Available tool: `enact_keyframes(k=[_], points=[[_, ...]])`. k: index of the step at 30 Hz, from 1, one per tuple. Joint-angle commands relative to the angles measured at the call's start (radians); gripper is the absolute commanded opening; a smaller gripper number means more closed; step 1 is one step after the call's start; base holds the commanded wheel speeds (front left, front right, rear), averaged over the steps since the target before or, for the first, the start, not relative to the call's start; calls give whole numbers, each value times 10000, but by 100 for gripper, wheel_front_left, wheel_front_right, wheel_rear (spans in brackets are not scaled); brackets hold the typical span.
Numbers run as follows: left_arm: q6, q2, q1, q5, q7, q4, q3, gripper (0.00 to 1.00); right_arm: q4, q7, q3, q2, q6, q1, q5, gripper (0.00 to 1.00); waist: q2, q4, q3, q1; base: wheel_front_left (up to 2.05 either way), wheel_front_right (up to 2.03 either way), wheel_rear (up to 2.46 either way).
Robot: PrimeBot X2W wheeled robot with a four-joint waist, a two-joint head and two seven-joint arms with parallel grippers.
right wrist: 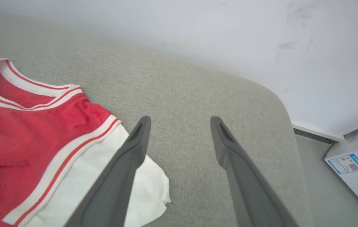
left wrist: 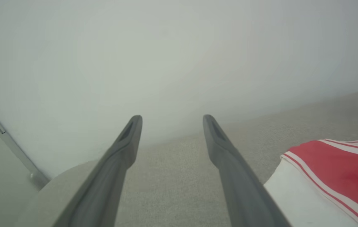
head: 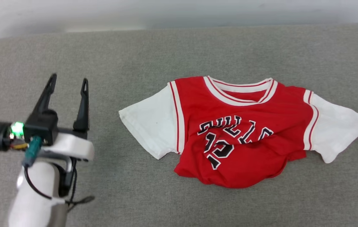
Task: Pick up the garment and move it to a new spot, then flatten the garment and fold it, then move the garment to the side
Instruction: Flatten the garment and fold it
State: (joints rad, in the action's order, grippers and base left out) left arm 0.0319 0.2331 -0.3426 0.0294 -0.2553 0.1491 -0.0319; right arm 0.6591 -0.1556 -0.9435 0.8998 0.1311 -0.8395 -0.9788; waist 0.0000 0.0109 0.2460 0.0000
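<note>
The red basketball-style jersey with white short sleeves (head: 241,132) lies face up, right of centre on the grey fabric-covered surface (head: 134,50), hem bunched and lettering rumpled. The left gripper (head: 69,78) hovers well off to its left, jaws spread and empty. The right gripper (right wrist: 180,119) gapes just beside the right-hand sleeve, holding nothing. The danger is that folding over those wrinkles likely locks them in, and a single-layer pinch could drag it askew.

Bright even light; soft faint shadows; left wrist view hazy, wall (left wrist: 179,47) washed out.
</note>
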Motion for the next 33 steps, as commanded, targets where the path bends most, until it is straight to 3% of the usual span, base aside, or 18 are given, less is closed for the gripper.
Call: enact_keyframes(k=[1, 5, 10, 20, 26, 32, 33], points=[[80, 90, -214, -32, 102, 80, -31, 100, -42, -159, 113, -55, -7, 11, 89, 100, 0, -140, -139, 0, 0, 0, 0], [609, 685, -1414, -16, 1194, 399, -386, 100, -296, -713, 964, -284, -7, 340, 722, 100, 0, -335, -241, 0, 0, 0, 0], [956, 1299, -2890, 910, 3638, 782, -1227, 100, -890, -900, 2114, -666, -7, 1009, 1593, 100, 0, -575, -246, 0, 0, 0, 0], [968, 3403, -4751, 5652, 9049, 1153, -4949, 100, -2697, 31, 4521, -1484, -7, 2702, 3250, 100, 0, -1088, 66, 0, 0, 0, 0], [968, 4098, -5524, 7190, 10954, 1561, -6214, 100, -4046, 1047, 5779, -1950, -7, 3491, 4017, 100, 0, -1376, 553, 0, 0, 0, 0], [969, 4362, -6112, 7730, 11982, 2366, -7062, 100, -5165, 1807, 6421, -2420, -7, 3865, 4510, 100, 0, -1715, 1163, 0, 0, 0, 0], [971, 4469, -6236, 7846, 12373, 2715, -7554, 100, -5496, 2024, 6522, -2618, -7, 3944, 4662, 100, 0, -1881, 1419, 0, 0, 0, 0]])
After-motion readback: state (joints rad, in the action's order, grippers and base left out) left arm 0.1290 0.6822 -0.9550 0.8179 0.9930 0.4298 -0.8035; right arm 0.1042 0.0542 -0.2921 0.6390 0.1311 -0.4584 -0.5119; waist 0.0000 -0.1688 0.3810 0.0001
